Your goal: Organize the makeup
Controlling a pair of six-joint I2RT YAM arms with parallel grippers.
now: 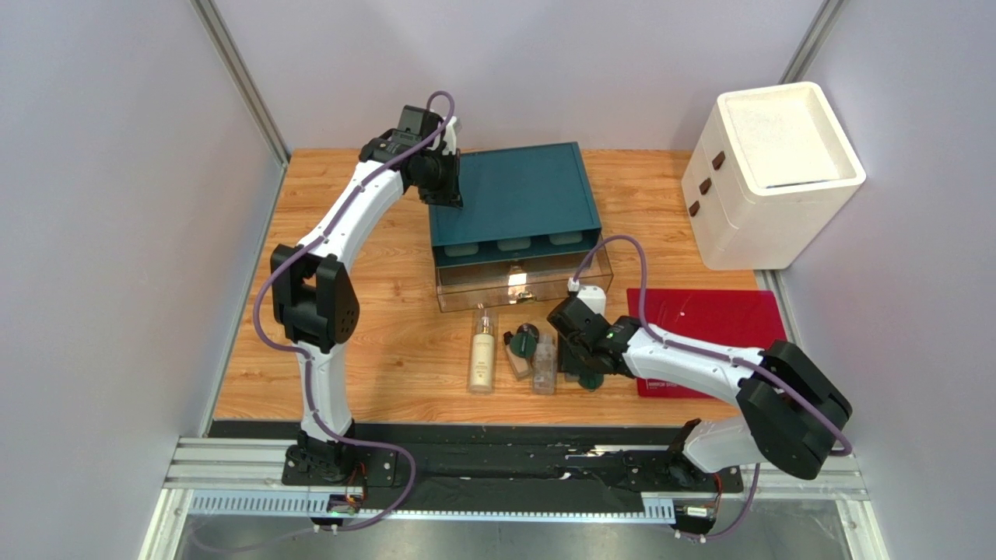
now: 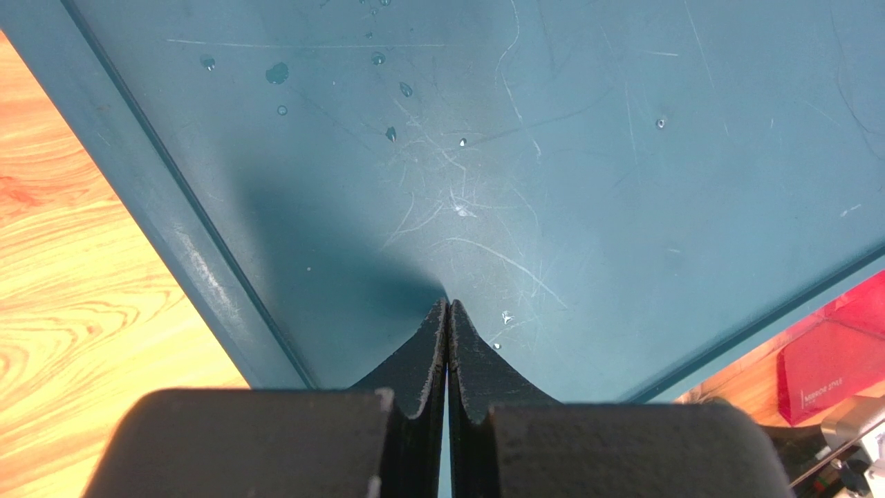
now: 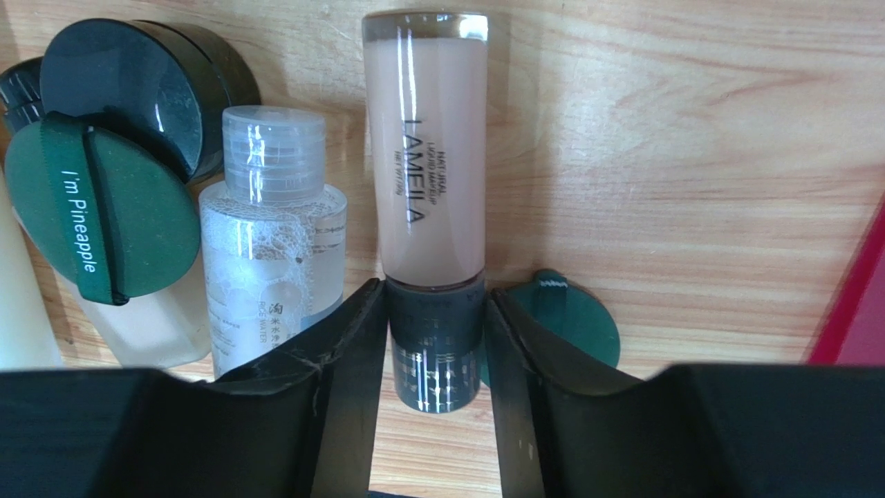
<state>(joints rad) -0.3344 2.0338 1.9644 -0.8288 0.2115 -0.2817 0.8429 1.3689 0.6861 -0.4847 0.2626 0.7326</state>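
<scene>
My right gripper [image 3: 436, 296] is closing around the dark cap of a slim beige tube [image 3: 428, 156] that lies on the wooden table. Left of the tube lie a clear bottle [image 3: 272, 249], a dark green disc [image 3: 99, 218] and a small black jar [image 3: 145, 83]. Another green disc [image 3: 566, 322] sits just right of the fingers. In the top view a tall cream bottle with a gold cap [image 1: 481, 350] lies left of this group, and my right gripper [image 1: 581, 350] is at its right end. My left gripper [image 2: 448, 306] is shut and empty over the teal box's lid [image 2: 519, 156].
The teal box [image 1: 514, 193] stands at the back centre, its clear drawer [image 1: 520, 284] pulled out toward the makeup. A red flat mat [image 1: 707, 321] lies right of the makeup. A white box [image 1: 772, 169] stands at the back right.
</scene>
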